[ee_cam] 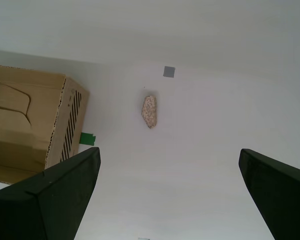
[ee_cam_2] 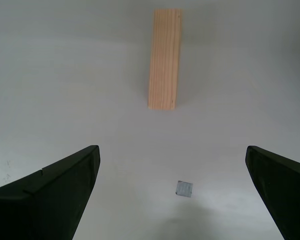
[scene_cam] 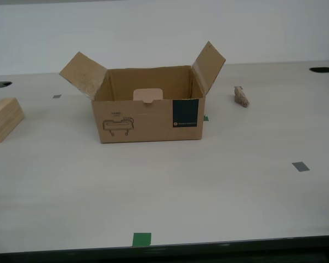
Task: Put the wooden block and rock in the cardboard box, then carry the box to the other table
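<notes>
At the near edge of the table (scene_cam: 170,208) in the exterior view a dark rim runs across, and just behind it sits a green tape square (scene_cam: 141,239). From there a broad stretch of bare white top reaches to the cardboard box (scene_cam: 148,118), with only a grey tape mark (scene_cam: 300,166) lying toward the exterior view's right. The box stands upright near the middle, open, its two side flaps raised and spread outward; the front wall shows a black line drawing and a dark blue-green label, and a pale tab stands up inside. The wooden block (scene_cam: 4,119) lies well apart from the box at the exterior view's left edge, partly cut by the frame. The rock (scene_cam: 241,96) lies beyond the box toward the exterior view's right, apart from the raised flap, with free surface all around it. My second gripper (ee_cam_2: 172,192) hangs above the table with jaws spread wide and nothing between them, and the block lies ahead of it. My first gripper (ee_cam: 170,192) is also spread wide and empty, with the rock ahead and the box corner beside it. At the far edge two dark oval holes (scene_cam: 323,69) sit near the wall.
</notes>
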